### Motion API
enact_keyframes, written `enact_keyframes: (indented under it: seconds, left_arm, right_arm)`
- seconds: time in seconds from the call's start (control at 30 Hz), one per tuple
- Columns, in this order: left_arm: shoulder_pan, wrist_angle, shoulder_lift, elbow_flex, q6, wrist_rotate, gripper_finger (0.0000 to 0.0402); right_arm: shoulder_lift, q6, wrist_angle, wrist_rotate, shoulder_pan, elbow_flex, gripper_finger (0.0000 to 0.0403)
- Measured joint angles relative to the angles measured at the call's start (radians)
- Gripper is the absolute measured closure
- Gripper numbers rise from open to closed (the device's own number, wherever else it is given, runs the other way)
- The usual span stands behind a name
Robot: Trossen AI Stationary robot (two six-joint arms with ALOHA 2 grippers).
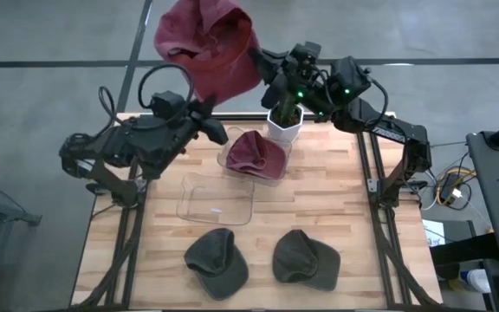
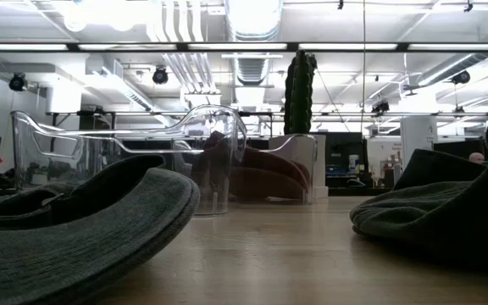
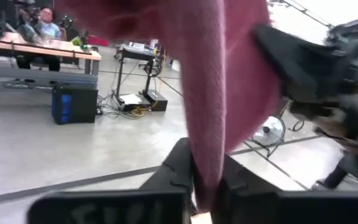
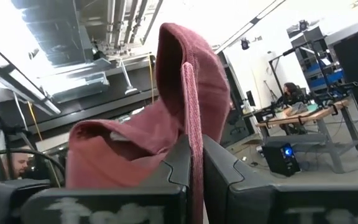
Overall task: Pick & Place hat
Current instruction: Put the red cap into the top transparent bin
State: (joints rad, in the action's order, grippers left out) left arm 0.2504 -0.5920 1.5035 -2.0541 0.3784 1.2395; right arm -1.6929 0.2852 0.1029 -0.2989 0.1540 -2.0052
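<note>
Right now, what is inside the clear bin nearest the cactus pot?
A red hat lies in that clear bin, spilling over its rim. Whatever sits beneath the hat is covered.

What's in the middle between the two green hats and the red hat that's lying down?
In the high view, an empty clear plastic bin sits between the green hats and the red hat in the other bin.

Two clear trays (image 1: 217, 198) and a white pot (image 1: 284, 126) are carried by the wooden worktop (image 1: 336, 208), below both pairs of jaws. Two olive caps (image 1: 218, 263) are laid farthest from them; a red hat (image 1: 256, 156) lies in one tray.
</note>
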Motion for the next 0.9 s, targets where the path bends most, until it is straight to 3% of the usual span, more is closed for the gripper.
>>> enact_keyframes:
  seconds: [0.37, 0.5, 0.73, 0.9]
  left_arm:
    - [0.003, -0.012, -0.043, 0.000, -0.049, -0.030, 0.0395]
    - [0.002, -0.004, -0.054, 0.000, -0.084, -0.069, 0.0396]
    - [0.003, -0.013, -0.068, 0.001, -0.123, -0.102, 0.0396]
    - [0.002, -0.070, -0.086, 0.001, -0.129, -0.123, 0.0396]
  right_arm:
    - [0.002, 0.005, -0.045, 0.050, -0.008, -0.001, 0.0378]
    - [0.001, 0.045, -0.151, 0.109, -0.014, 0.001, 0.0325]
    - [0.009, 0.045, -0.314, 0.123, -0.011, -0.001, 0.0211]
    - [0.011, 0.028, -0.428, 0.131, -0.013, 0.000, 0.0158]
